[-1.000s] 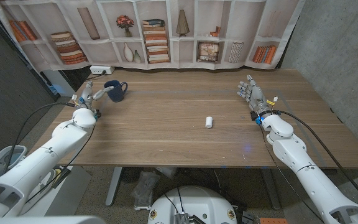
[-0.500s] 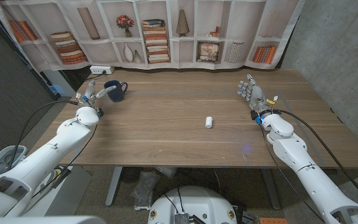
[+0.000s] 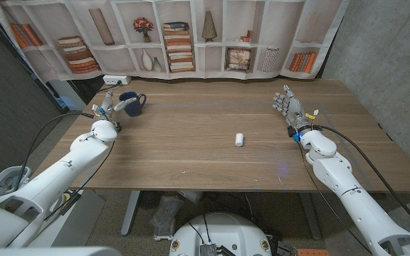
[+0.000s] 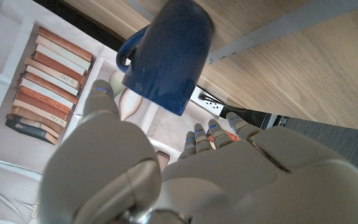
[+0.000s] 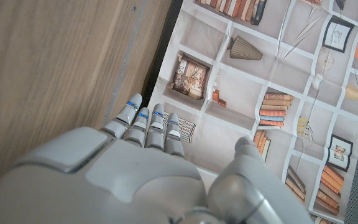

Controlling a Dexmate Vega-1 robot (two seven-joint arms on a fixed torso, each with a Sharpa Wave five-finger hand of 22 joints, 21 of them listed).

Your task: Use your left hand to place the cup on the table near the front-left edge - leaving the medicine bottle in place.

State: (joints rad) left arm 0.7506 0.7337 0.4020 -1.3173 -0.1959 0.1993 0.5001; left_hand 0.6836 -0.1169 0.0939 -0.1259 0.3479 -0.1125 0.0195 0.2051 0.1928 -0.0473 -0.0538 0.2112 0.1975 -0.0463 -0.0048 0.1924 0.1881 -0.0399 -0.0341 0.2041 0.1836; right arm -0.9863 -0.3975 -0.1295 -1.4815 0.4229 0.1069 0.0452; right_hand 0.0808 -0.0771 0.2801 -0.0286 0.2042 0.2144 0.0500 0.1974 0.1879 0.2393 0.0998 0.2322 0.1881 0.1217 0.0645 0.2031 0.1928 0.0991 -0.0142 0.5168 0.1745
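one blue cup [image 3: 131, 104] by the open left hand [image 3: 107, 104], one white bottle [image 3: 239, 139], right hand [image 3: 286, 104] open

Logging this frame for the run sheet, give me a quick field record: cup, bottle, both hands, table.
cup: dark blue mug, upright at the table's far-left corner, handle pointing right
left hand: beside the cup, fingers apart; contact with the cup cannot be told
medicine bottle: small white bottle lying on its side near the table's middle, untouched
right hand: at the table's right side, fingers apart, holding nothing
table: wooden
task state: cup not yet at the front-left edge
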